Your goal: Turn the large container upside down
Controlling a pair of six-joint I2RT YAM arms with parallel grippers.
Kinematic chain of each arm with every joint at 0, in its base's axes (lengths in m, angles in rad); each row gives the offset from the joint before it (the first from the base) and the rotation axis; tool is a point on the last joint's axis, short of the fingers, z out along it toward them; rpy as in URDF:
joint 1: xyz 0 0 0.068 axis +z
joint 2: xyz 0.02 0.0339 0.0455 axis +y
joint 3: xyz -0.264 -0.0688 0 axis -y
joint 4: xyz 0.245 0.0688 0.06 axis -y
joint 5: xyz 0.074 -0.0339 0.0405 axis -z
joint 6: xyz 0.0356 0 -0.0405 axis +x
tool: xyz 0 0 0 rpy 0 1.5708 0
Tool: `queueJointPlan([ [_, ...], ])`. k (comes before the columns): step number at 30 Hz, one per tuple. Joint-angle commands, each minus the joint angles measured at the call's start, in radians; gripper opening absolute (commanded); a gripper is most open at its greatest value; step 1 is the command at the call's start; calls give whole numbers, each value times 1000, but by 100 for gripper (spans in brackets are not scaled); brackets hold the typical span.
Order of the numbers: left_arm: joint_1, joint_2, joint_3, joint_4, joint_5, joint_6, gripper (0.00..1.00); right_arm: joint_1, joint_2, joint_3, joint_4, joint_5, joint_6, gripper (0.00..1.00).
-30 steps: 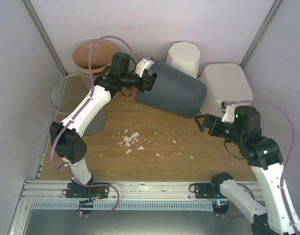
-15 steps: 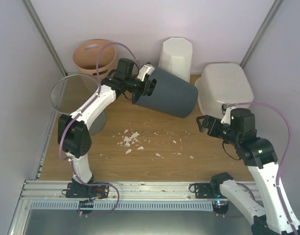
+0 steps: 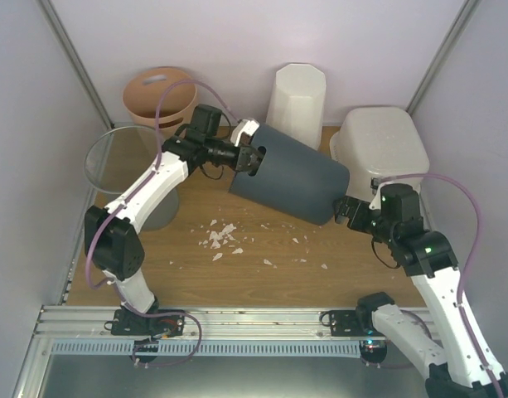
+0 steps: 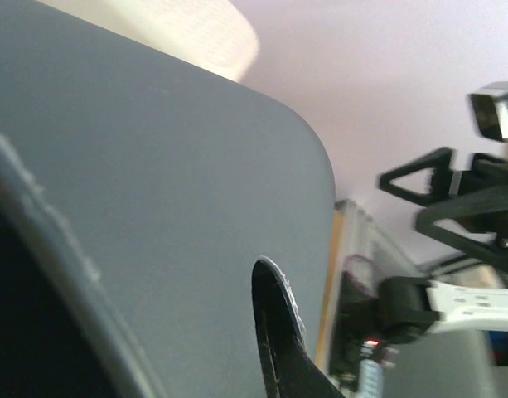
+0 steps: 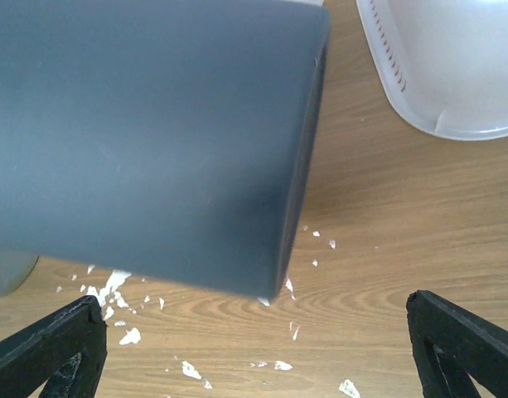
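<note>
A white bin (image 3: 384, 143) sits at the table's (image 3: 262, 278) far right, beside the tall white bin (image 3: 297, 93). Between the arms the large container, a dark grey bin (image 3: 293, 176), lies tilted, its rim clamped by the left gripper (image 3: 252, 154). The right gripper (image 3: 343, 209), jaws wide apart, is at that bin's base. White scraps (image 3: 221, 236) litter the table; an orange bin (image 3: 158, 95) and a mesh bin (image 3: 113, 157) stand at the far left.

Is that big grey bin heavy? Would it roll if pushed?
Probably light: the left gripper, jaws shut on its rim, holds the grey bin tilted. Its sides look flat, so it would likely slide rather than roll. Smooth plastic might slip.
</note>
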Motion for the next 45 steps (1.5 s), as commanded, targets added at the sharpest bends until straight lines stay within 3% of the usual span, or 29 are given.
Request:
queueJointPlan([
  [1,2,-90,-73,169,225,-158,0,-6,-39,-11,33,16,3,98],
  [11,3,-78,-290,422,343,-406,0,-7,-80,-113,42,-76,37,99],
  [19,3,-19,-341,489,373,-453,0,-7,-95,-202,102,-132,75,99],
  [26,-7,16,-289,390,343,-364,0,-8,-82,-278,247,-249,104,97],
  [33,-40,37,-160,147,143,-149,0,-8,-60,-167,273,-331,113,95],
  [38,-78,49,-104,77,46,-79,1,-8,-66,-102,270,-368,123,95],
  [42,-104,66,-88,60,16,-60,16,-7,-77,-99,284,-382,136,95],
  [45,-118,80,-81,54,4,-51,21,-8,-75,-97,296,-397,140,94],
])
